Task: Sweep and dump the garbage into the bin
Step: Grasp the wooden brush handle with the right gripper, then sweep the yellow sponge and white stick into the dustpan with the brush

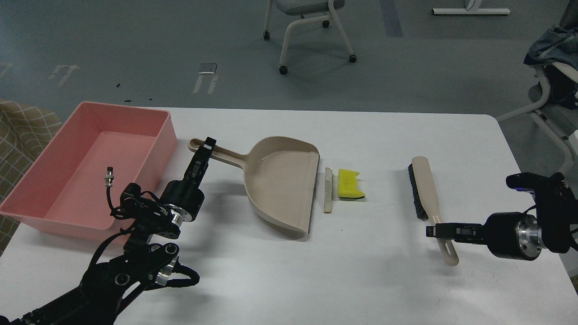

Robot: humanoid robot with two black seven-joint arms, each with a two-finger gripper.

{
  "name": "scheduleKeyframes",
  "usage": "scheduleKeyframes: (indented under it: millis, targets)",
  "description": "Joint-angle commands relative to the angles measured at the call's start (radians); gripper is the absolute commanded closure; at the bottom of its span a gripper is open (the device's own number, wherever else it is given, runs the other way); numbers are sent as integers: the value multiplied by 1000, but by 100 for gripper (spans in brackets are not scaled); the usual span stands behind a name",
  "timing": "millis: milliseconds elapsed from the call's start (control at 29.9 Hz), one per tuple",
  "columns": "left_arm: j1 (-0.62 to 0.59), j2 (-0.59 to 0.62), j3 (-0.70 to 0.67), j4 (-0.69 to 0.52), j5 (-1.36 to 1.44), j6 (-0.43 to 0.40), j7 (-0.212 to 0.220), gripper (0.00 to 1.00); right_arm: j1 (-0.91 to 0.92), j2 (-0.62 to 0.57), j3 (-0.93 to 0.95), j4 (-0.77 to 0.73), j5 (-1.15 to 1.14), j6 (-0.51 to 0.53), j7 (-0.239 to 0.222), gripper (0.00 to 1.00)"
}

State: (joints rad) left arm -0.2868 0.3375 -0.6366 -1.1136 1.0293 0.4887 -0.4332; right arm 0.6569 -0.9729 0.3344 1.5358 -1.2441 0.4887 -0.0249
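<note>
1. Garbage, larger piece: the yellow sponge scrap lies flat on the white table, near the centre, between the dustpan and the brush. I judge it light, soft and compressible, with a dark underside showing along its near edge. It should slide under a brush stroke and need not be pinched.
2. Garbage, smaller piece: the whitish strip lies just beside the dustpan lip, with the sponge scrap just to its right. I judge it thin, stiff and very light (likely to skid or flip under a fast stroke), so I would sweep it slowly.
3. Bin: the pink bin stands at the table's left, well apart from both pieces. Its visible floor is bare; the near right part is hidden behind my left arm.
4. Dustpan: its mouth faces right toward the garbage and the tray holds nothing. The handle points left toward the bin and is the place to grip it.
5. Brush: it lies on its side, bristles facing left toward the garbage; the handle end nearest me is the grip point.
6. Left gripper: at the dustpan handle, near its end. I cannot tell whether the fingers have closed on it.
7. Right gripper: at the brush handle, fingers seen edge-on; I cannot tell whether it grips.
</note>
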Motion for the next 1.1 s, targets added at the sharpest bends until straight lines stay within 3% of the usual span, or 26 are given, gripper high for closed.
scheduleKeyframes:
  millis: [0, 234, 434, 535, 635, 1070]
  targets:
    - [2, -2, -1, 0, 0, 0, -1, 100, -2, 0, 0, 0, 0, 0, -3, 48]
    - [2, 0, 0, 0, 0, 0, -1, 100, -2, 0, -2, 0, 0, 0, -3, 58]
    - [0, 0, 0, 0, 0, 0, -1, 100, -5, 0, -2, 1, 0, 0, -12, 76]
    - [0, 0, 0, 0, 0, 0, 1, 100, -3, 0, -2, 0, 2, 0, -12, 91]
    - [0, 0, 0, 0, 0, 0, -1, 100, -3, -1, -2, 1, 2, 0, -13, 97]
    - [5, 3, 5, 2, 12, 0, -2, 100, 16, 0, 3, 1, 2, 0, -33, 100]
